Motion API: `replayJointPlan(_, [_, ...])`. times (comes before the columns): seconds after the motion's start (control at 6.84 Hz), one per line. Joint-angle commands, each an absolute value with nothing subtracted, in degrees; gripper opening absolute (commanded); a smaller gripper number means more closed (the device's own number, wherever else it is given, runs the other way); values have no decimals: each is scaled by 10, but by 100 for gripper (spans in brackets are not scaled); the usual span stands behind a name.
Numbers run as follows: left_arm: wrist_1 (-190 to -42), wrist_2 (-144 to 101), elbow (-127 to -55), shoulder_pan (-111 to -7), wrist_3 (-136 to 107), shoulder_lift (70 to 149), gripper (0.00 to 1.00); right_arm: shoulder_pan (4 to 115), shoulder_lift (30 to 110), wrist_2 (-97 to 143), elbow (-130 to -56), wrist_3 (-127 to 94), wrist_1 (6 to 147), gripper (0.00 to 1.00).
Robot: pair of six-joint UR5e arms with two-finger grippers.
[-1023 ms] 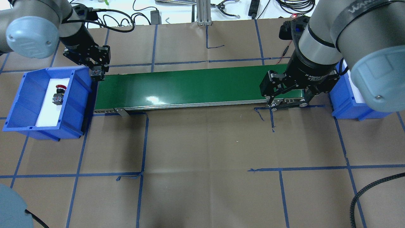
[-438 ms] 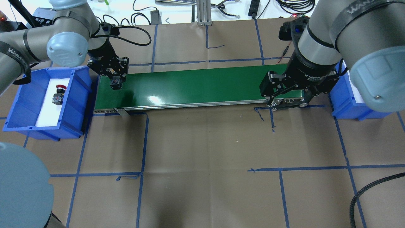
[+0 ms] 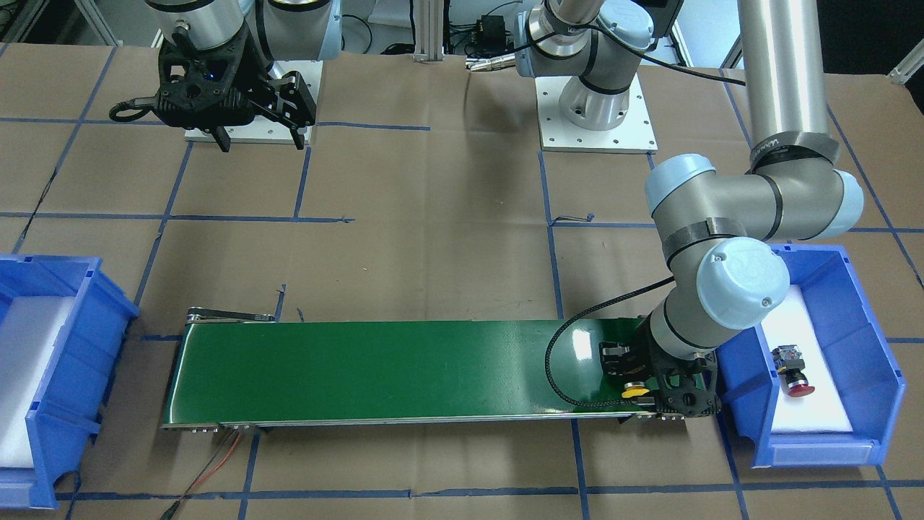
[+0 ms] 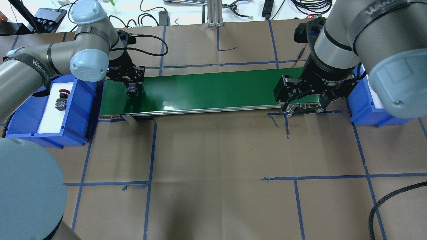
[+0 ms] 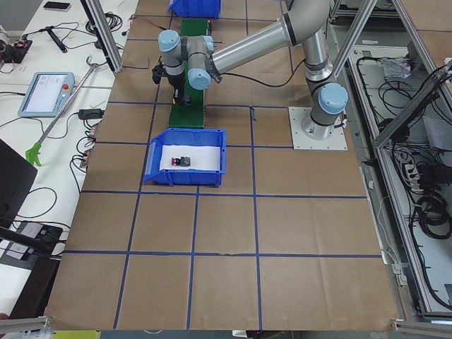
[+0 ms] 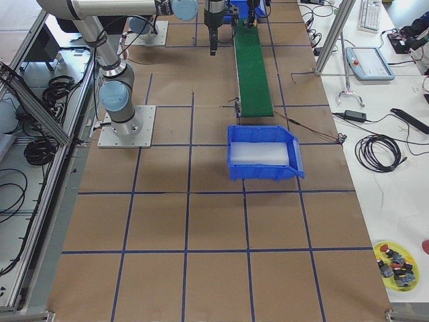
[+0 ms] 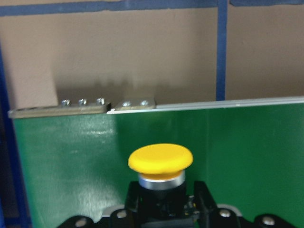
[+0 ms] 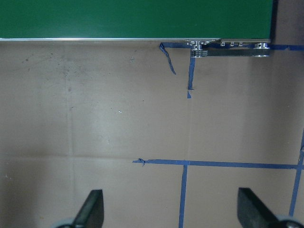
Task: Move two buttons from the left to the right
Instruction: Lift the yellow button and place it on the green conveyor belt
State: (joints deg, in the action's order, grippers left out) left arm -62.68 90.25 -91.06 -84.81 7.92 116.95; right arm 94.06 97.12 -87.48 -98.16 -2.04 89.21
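In the front-facing view, the left gripper (image 3: 650,379) was clamped on the small yellow-capped push-button (image 3: 634,391), held by its black barrel low over the end of the long green conveyor belt (image 3: 375,368) on the robot's left. Whether it touched the belt could not be told. The red-capped push-button (image 3: 792,370) lay on white padding in the blue plastic bin (image 3: 816,440) just beside that end. The right gripper (image 3: 260,141) hung high on the robot's right, jaws apart and empty. The yellow cap pointed toward the operators' edge of the belt, so the button's long axis ran across the belt, not along it; its tilt was unclear. The overhead view hid the cap and showed only a pale block end between the closed fingers. In the left wrist view the cap stood out ahead of the black fingers (image 7: 135,202), aimed at the aluminium side rail (image 7: 228,104) and well inside it. The right wrist view showed that gripper's fingers spread wide over the brown paper table cover (image 8: 118,118). The two side views were too small to add anything about the grip. The step in hand looked like setting the button on the belt. Done well, the arm would lower until the barrel and block bore on the belt before the jaws parted. A round cap lying crosswise would likely roll along the belt if dropped. The lift afterwards should go straight up, clear of the cap.
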Motion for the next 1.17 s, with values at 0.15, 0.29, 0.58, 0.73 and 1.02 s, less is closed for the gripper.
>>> replayJointPlan(0.15, [-627, 904, -920, -851, 77, 1153, 100, 941, 971, -874, -983, -21, 892, 100])
replayJointPlan(0.29, [-635, 904, -916, -852, 78, 1143, 100, 940, 971, -874, -983, -21, 892, 100])
replayJointPlan(0.58, [-733, 904, -885, -849, 80, 1082, 100, 940, 971, -874, -983, -21, 892, 100])
replayJointPlan(0.73, [-758, 904, -880, -846, 87, 1052, 100, 940, 970, -874, -983, -21, 893, 100])
replayJointPlan(1.02, [-801, 904, -880, -841, 91, 1001, 100, 941, 970, -874, -984, -20, 893, 100])
